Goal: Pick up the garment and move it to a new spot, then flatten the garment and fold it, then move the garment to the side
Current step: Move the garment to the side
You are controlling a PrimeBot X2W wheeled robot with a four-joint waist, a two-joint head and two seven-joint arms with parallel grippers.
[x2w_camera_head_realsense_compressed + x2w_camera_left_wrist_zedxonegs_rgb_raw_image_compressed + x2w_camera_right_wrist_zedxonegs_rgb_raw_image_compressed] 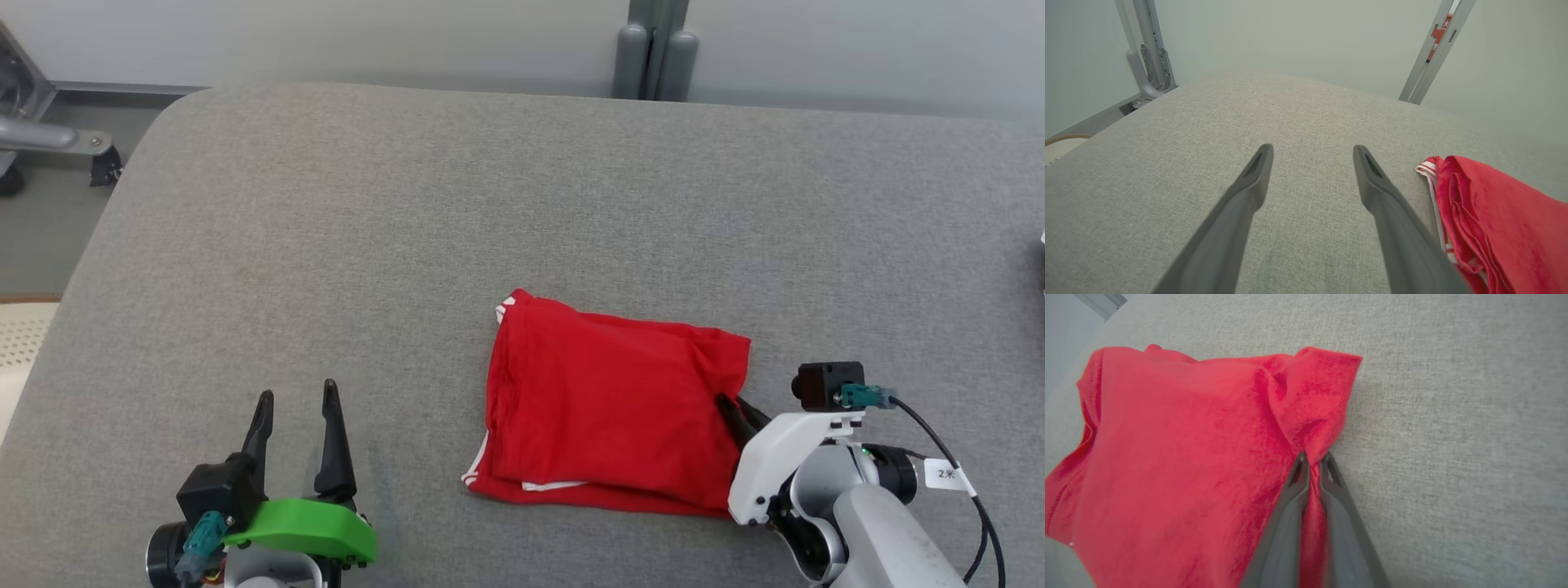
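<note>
Surface: a grey fabric-covered table (408,204) runs away from me to a pale wall, with grey metal posts (655,49) behind its far edge.
Garment: the red garment (612,408), trimmed with white stripes, lies in flat layers on the near half of the table, right of centre.
Right gripper (1312,459): my jaws are pressed together on a pinch of cloth at the garment's right edge, and the fabric puckers toward the tips.
Left gripper (295,396): my jaws are spread with nothing between them, over bare table, apart from the striped left edge.
Long axis: across me, left to right.
Key relation: the garment lies leftward from my right jaws, so a pull to the right would probably trail it behind the pinch. The layers may slide.
</note>
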